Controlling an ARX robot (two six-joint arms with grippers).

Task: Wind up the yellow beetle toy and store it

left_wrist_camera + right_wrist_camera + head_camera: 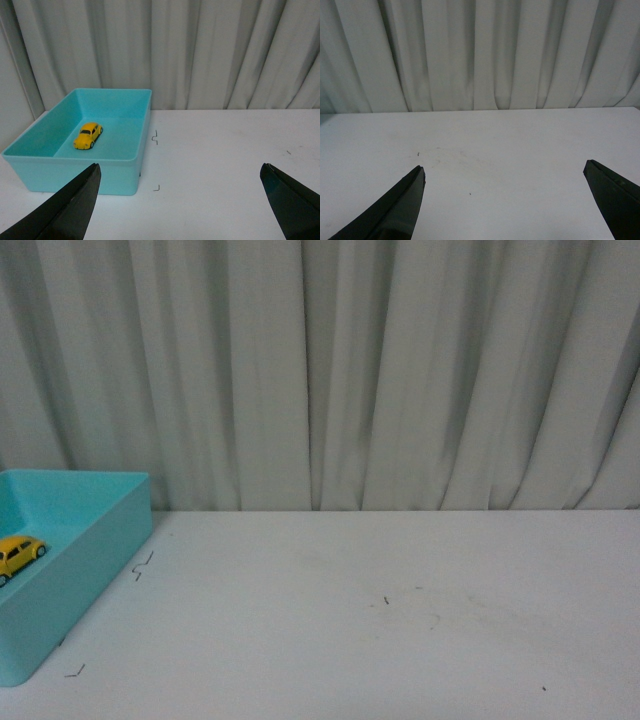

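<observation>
Yellow beetle toy (88,135) sits upright on the floor of the teal bin (120,172) at the counter's (400,620) left, apparently stored; left gripper (180,200) and right gripper (502,200) both spread wide, empty.

Front camera sits overhead, facing straight across the white tabletop (400,620) to the pleated curtain (380,370), catching just a corner of the teal bin (95,540) at far left. Left wrist camera peers out between its spread pincer (180,187) tips toward that same bin, seen whole and nearer (curtain behind again). Right wrist camera looks between its own pincer (504,187) tips over bare tabletop to the curtain
</observation>
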